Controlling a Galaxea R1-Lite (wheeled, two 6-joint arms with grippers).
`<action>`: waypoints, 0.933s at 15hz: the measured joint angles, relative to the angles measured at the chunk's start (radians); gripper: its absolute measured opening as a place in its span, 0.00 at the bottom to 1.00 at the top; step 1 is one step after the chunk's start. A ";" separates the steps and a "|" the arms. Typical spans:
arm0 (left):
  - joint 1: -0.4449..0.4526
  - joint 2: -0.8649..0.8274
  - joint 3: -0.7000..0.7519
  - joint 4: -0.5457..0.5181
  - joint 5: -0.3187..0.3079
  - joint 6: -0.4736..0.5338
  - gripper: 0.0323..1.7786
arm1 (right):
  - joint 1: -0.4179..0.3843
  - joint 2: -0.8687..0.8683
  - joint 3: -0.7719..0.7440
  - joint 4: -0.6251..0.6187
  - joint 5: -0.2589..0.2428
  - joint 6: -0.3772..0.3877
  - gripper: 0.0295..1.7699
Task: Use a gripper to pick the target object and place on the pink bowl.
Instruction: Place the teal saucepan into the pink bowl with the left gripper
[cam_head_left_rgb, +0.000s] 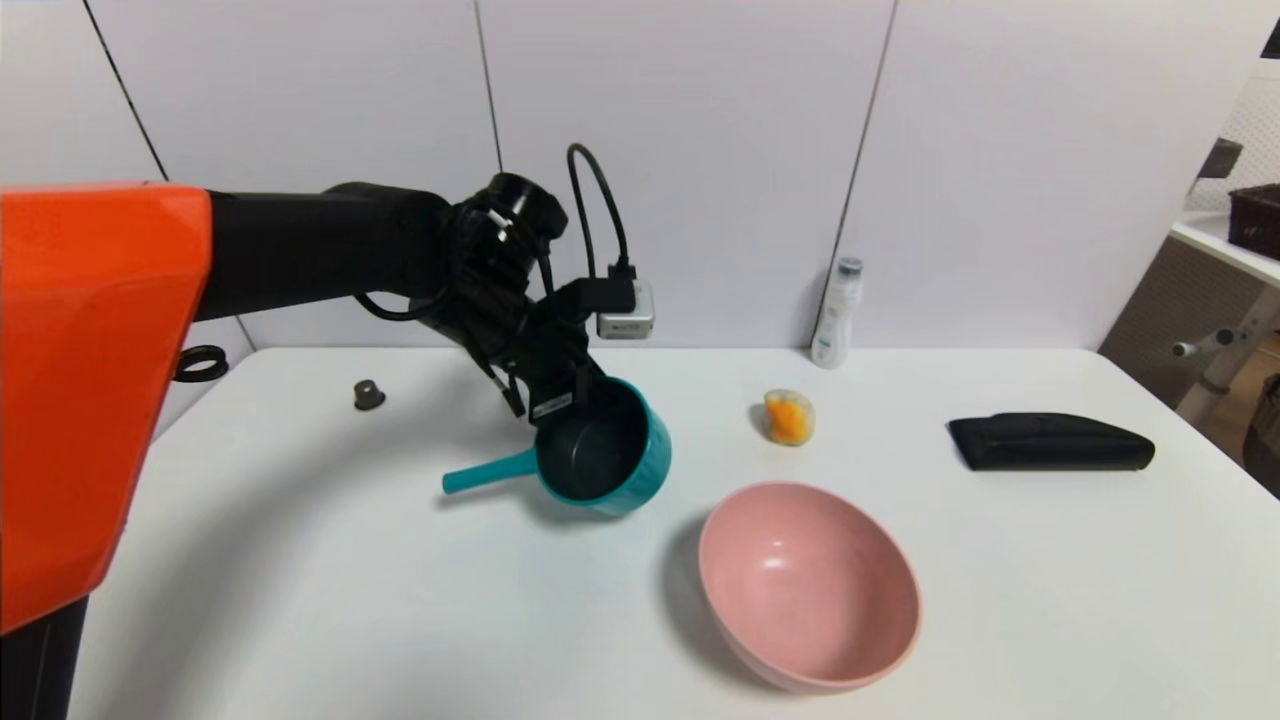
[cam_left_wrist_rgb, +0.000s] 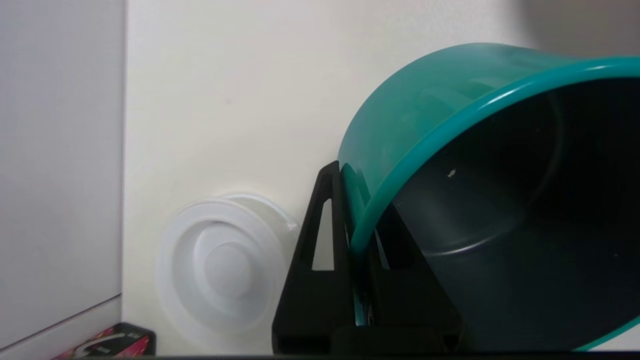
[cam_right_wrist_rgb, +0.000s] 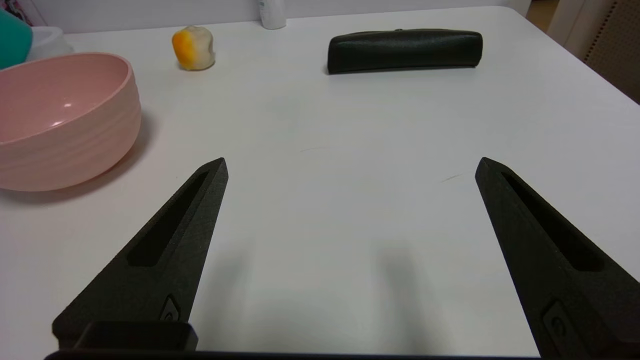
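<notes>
**Carrying the tilted saucepan over to the pink bowl**

You are holding the teal saucepan (cam_head_left_rgb: 605, 450) by its rim with the left pincer (cam_head_left_rgb: 562, 392), which is clamped shut on the wall of the pan: the left wrist view shows one finger (cam_left_wrist_rgb: 327, 235) outside the teal wall and the other inside against the dark lining. In the head view the pan is sitting just left of centre, tipped so its mouth is facing the camera, its handle (cam_head_left_rgb: 487, 472) pointing toward the left of the frame. Whether its underside is touching the counter (cam_head_left_rgb: 1000, 600) is hard to tell.

The pink bowl (cam_head_left_rgb: 808, 585) is lying lower right of the pan, near but apart. A rim grip on a tilted pan is likely to let it swing, so you are best off travelling slowly and gaining height before crossing the bowl's near edge. Aim the pan's base at the bowl's middle and keep the handle from catching the rim.

The small orange-yellow lump (cam_head_left_rgb: 789, 416) is sitting above the bowl, off your path. The right pincer (cam_right_wrist_rgb: 350, 167) is parked low over the counter with its fingers spread wide apart and nothing between them.
</notes>
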 joint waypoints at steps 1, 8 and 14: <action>-0.001 -0.016 -0.006 -0.001 -0.002 -0.015 0.06 | 0.000 0.000 0.000 0.000 0.000 0.000 0.97; -0.027 -0.144 -0.014 -0.001 -0.004 -0.105 0.06 | 0.000 0.000 0.000 0.000 0.000 0.000 0.97; -0.153 -0.220 -0.016 -0.004 -0.004 -0.173 0.06 | 0.000 0.000 0.000 0.000 0.000 0.000 0.97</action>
